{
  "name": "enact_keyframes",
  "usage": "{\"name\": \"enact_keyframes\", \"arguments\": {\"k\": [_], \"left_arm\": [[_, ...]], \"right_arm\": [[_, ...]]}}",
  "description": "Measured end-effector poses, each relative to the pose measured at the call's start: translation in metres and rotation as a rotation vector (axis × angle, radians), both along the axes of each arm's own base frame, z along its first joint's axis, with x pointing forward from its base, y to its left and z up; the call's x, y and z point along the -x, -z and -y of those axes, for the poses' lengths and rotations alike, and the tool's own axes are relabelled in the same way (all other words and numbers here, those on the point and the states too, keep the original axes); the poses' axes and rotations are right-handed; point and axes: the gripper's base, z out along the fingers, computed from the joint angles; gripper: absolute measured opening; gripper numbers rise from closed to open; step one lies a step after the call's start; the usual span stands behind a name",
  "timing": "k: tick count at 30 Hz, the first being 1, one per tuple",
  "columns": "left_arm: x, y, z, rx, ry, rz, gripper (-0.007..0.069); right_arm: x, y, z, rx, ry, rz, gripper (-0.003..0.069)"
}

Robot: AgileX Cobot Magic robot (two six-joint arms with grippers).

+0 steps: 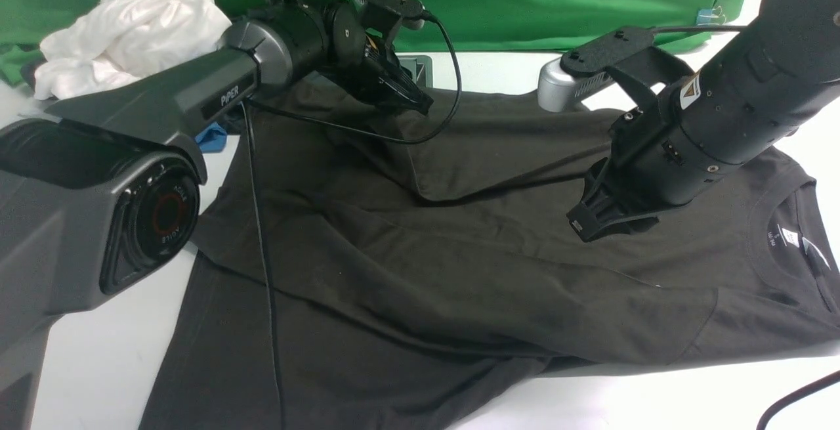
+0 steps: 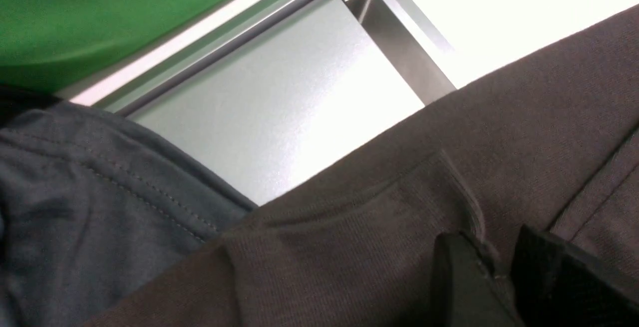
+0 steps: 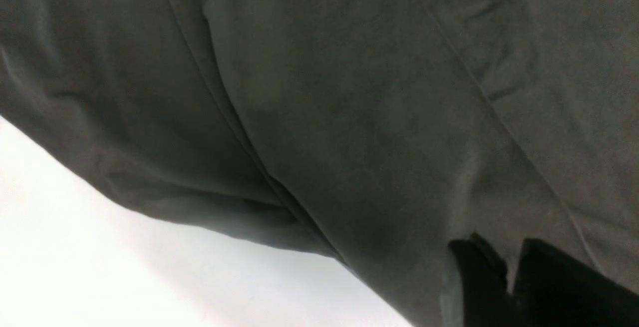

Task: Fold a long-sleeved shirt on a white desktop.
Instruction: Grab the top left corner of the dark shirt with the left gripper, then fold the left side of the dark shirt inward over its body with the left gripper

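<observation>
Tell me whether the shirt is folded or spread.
Partly folded: the shirt lies spread on the desktop, with a sleeve laid across its body.

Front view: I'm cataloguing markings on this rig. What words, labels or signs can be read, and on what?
"PiPER": white lettering on the grey left arm's casing.
Yellow warning triangle sticker, wordless: black right arm's wrist.
Lettering around the red-ringed joint cap: too blurred.
White neck label in the black long-sleeved shirt: too small.

Lit brightly and evenly from overhead. Overexposed to white glare on the smooth white surface point(image 2: 499, 17) beyond the black left fingers point(image 2: 464, 287); dim, softly blurred across the large black knit shirt point(image 3: 349, 117) beside the right fingers point(image 3: 479, 292).
</observation>
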Motion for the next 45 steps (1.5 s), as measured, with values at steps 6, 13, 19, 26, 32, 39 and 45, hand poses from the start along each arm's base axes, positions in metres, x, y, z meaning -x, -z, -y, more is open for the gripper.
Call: {"name": "enact_keyframes", "arguments": {"k": [6, 13, 19, 26, 32, 39, 45], "left_arm": [[0.006, -0.010, -0.002, -0.020, 0.007, -0.044, 0.0036], [0.018, -0.034, -0.012, -0.105, -0.021, -0.109, 0.0036], [0.028, -0.036, -0.021, -0.155, -0.061, -0.215, 0.0036], [0.040, -0.046, -0.038, -0.168, -0.089, -0.265, 0.0036], [0.058, -0.047, -0.059, -0.165, -0.127, -0.301, 0.0036], [0.065, -0.039, -0.082, -0.149, -0.202, -0.408, 0.0109], [0.069, -0.037, -0.102, -0.121, -0.254, -0.501, 0.0302]], "right_arm": [[0.000, 0.000, 0.000, 0.000, 0.000, -0.001, 0.0157], [0.000, 0.000, 0.000, 0.001, -0.003, 0.001, 0.0157], [0.000, 0.000, 0.000, 0.002, -0.006, 0.002, 0.0157], [0.000, 0.000, 0.000, 0.003, -0.012, 0.004, 0.0157], [0.000, 0.000, 0.000, 0.005, -0.021, 0.008, 0.0157], [0.000, 0.000, 0.000, 0.004, -0.022, 0.013, 0.0157], [0.000, 0.000, 0.000, 0.004, -0.023, 0.013, 0.0157]]}}
